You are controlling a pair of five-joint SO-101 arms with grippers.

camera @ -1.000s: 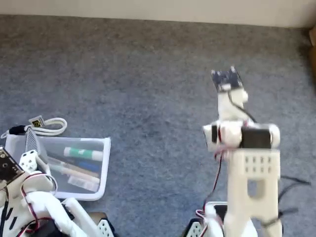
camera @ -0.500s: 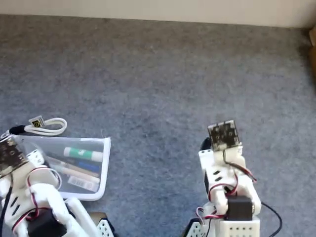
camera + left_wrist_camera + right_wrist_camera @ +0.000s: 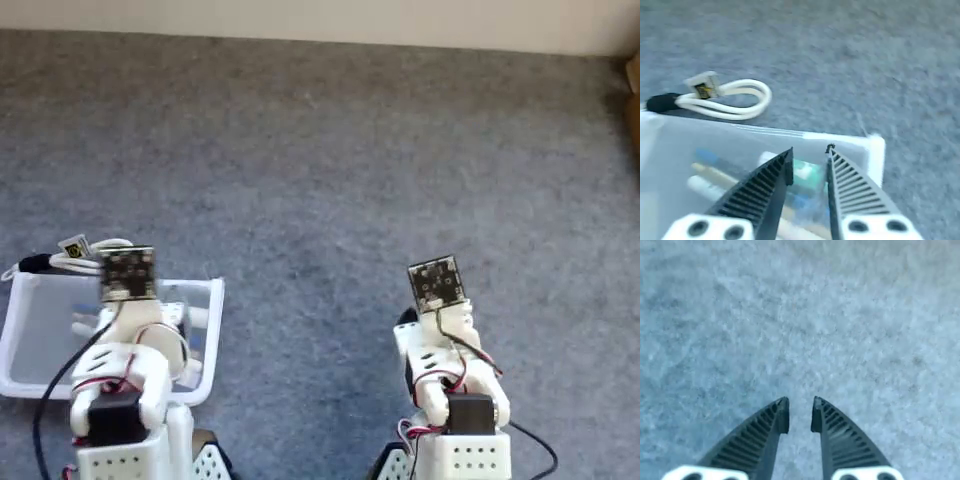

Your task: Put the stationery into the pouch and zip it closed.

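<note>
Pens (image 3: 805,170) are already in the pouch (image 3: 40,335) at near left, zip state I can't tell, and left pincer (image 3: 809,150) over it plus right pincer (image 3: 799,413) off right are both slightly open, holding nothing

Pouch (image 3: 28,345) lies near left on the carpet (image 3: 330,150), stationery (image 3: 802,172) inside, cord loop (image 3: 727,99) just behind; left gripper (image 3: 809,149) hangs over the pouch, right gripper (image 3: 799,409) well apart rightward.

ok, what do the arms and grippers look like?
The left arm and right arm: white plastic, black servos, red and black wires, dark square board on each wrist. The left gripper and right gripper: black ribbed pointed fingers on white bases.
</note>
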